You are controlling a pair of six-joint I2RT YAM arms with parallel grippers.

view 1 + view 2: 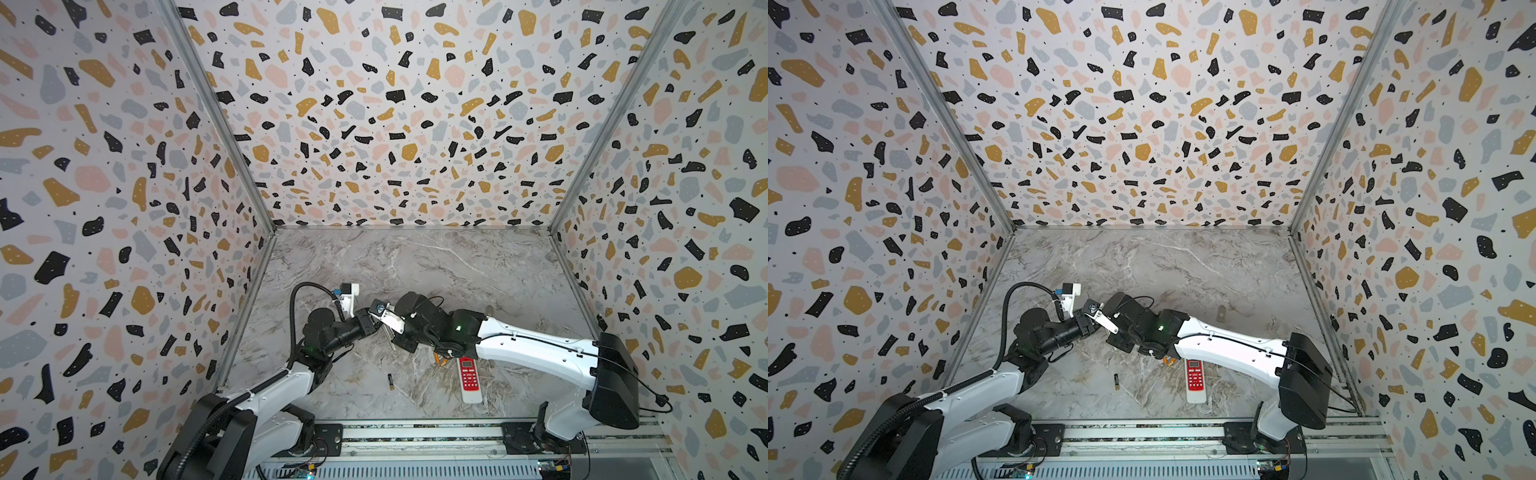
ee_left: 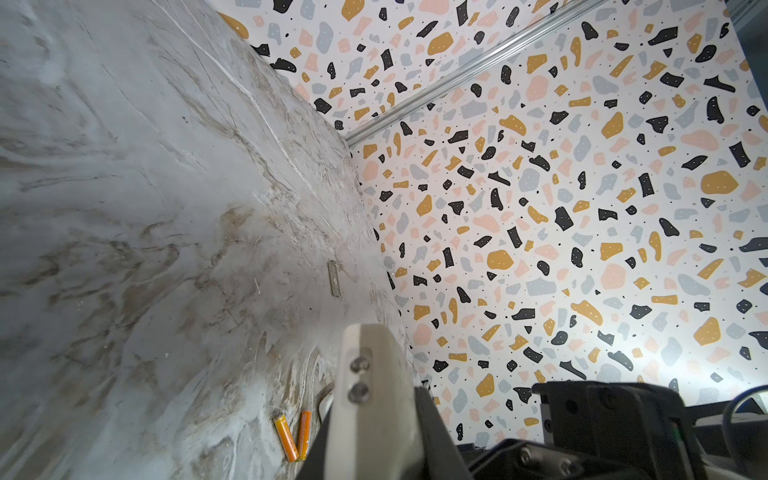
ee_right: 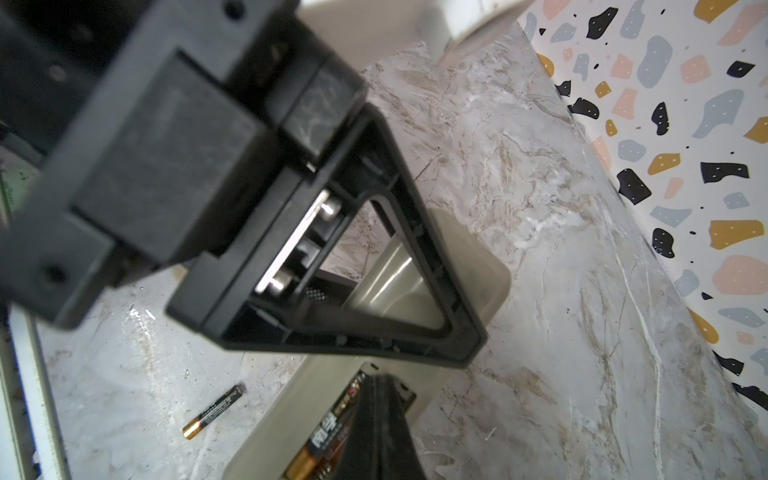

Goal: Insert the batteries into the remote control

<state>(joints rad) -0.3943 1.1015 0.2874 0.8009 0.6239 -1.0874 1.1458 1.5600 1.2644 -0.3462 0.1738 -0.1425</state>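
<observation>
left hand [image 1: 379, 318]: pinching the white remote [image 3: 484, 282], raised mid-table.
right hand [image 3: 380, 415]: pressed together, tip over the black battery [image 3: 320, 446] in the remote's bay.
loose battery [image 1: 390, 381]: flat on the table [image 1: 457, 270], nearer than both hands.

Bright, even light, soft shadows — edges bend, and wrist views blur up close.

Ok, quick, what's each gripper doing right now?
Left gripper: closed, apparently clamping the beige remote.
Right gripper: closed, tip against the black battery sitting in that remote.
</observation>
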